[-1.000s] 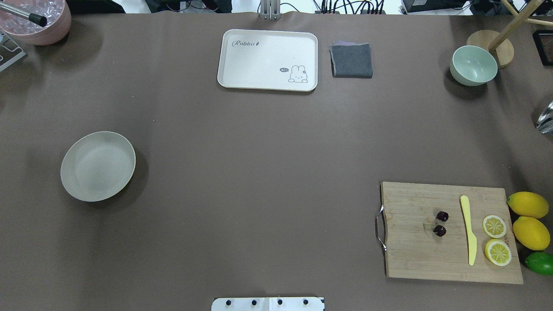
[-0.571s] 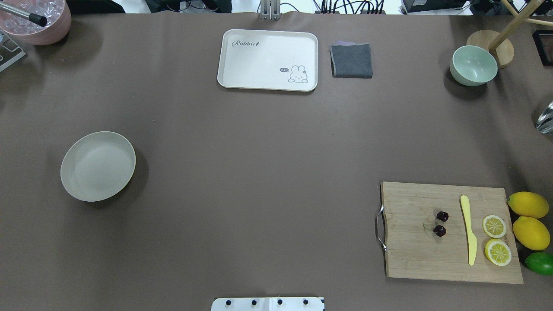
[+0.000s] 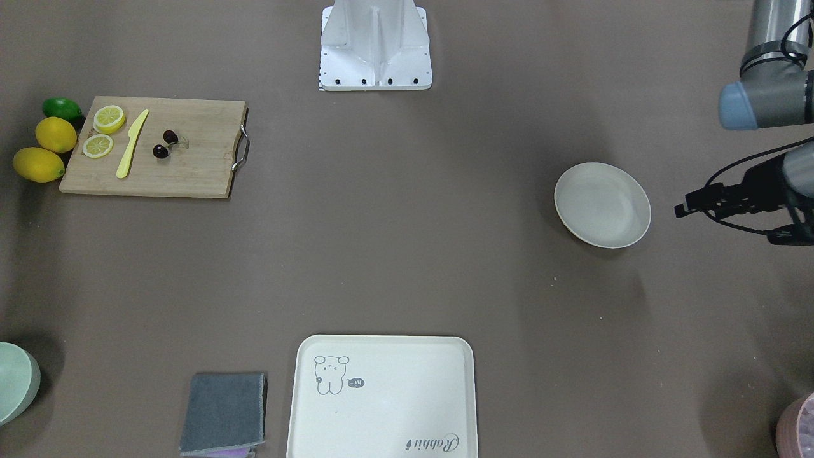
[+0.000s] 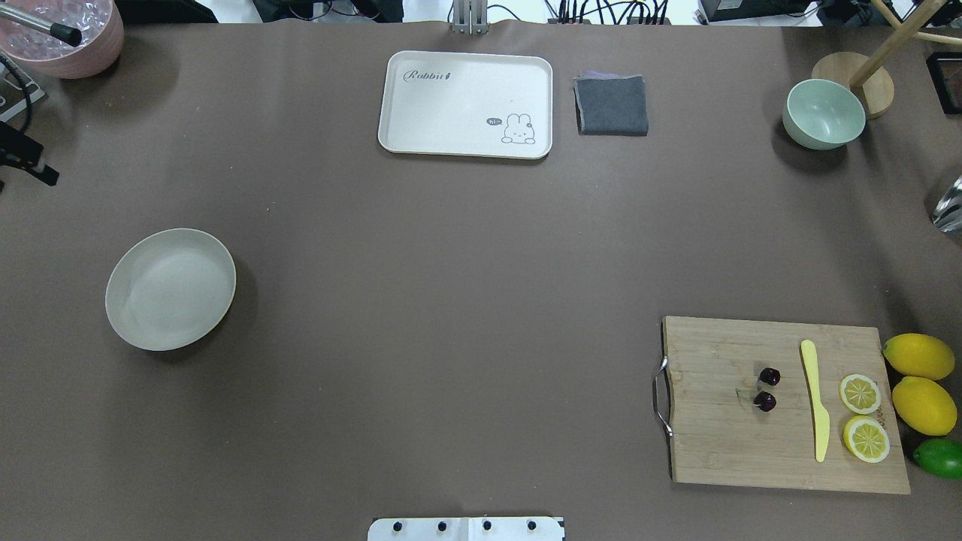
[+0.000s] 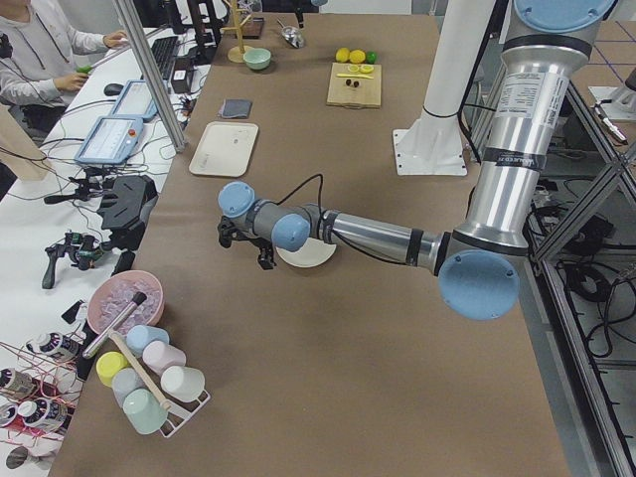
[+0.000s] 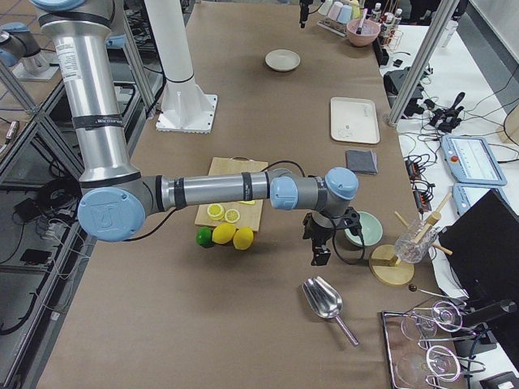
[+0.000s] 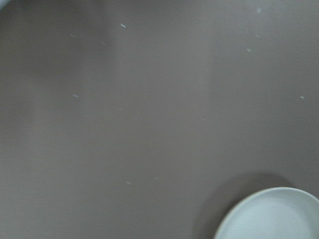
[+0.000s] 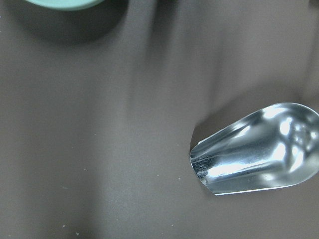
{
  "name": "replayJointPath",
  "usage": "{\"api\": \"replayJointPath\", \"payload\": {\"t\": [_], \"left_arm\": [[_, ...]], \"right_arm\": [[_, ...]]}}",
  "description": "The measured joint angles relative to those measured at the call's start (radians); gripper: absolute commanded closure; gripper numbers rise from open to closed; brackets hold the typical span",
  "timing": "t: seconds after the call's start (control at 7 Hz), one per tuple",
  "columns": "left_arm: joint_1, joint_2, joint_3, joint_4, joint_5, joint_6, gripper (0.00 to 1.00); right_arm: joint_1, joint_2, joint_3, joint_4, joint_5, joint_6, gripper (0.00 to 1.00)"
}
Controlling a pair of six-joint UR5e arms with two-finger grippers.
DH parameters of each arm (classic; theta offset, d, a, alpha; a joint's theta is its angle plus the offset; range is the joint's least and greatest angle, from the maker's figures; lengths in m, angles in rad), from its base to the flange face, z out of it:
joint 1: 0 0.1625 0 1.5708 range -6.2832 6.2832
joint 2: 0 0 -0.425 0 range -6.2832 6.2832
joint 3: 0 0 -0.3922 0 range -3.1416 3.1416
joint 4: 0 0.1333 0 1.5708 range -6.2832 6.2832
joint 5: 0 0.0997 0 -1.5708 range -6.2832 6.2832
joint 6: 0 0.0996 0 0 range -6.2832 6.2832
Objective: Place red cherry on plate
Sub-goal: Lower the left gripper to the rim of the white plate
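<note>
The red cherry (image 4: 766, 388), a pair of tiny dark glossy fruits, lies on the wooden cutting board (image 4: 721, 451) at the right front, also seen from across the table (image 3: 165, 144). The round cream plate (image 4: 170, 289) sits empty at the left (image 3: 602, 205). My left gripper (image 4: 30, 161) hovers at the table's left edge, beyond the plate (image 3: 693, 203); its jaws are open. The plate's rim (image 7: 269, 219) shows in the left wrist view's lower corner. My right gripper (image 6: 319, 247) hangs past the table's right end near the metal scoop (image 8: 254, 149); it is open and empty.
On the board lie a yellow knife (image 4: 814, 398) and two lemon slices (image 4: 862, 417); whole lemons (image 4: 921, 379) and a lime (image 4: 939, 457) sit beside it. At the back stand a rabbit tray (image 4: 466, 101), grey cloth (image 4: 612, 105), green bowl (image 4: 823, 113) and pink bowl (image 4: 68, 45).
My left gripper has come into the overhead view at the table's left edge, where nothing showed before. The cherry and the plate have not moved.
</note>
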Motion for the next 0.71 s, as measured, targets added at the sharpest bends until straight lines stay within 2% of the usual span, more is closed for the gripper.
{"api": "replayJointPath", "payload": {"t": [0.29, 0.57, 0.71], "left_arm": [[0.103, 0.028, 0.033, -0.12, 0.032, -0.073, 0.02], [0.132, 0.064, 0.037, -0.171, 0.043, -0.084, 0.05], [0.135, 0.072, 0.036, -0.176, 0.047, -0.085, 0.15]], "right_arm": [[-0.002, -0.003, 0.0, 0.0, 0.0, 0.0, 0.0], [-0.006, -0.005, -0.001, 0.0, -0.001, 0.0, 0.0], [-0.006, -0.005, -0.001, 0.0, -0.001, 0.0, 0.0]]}}
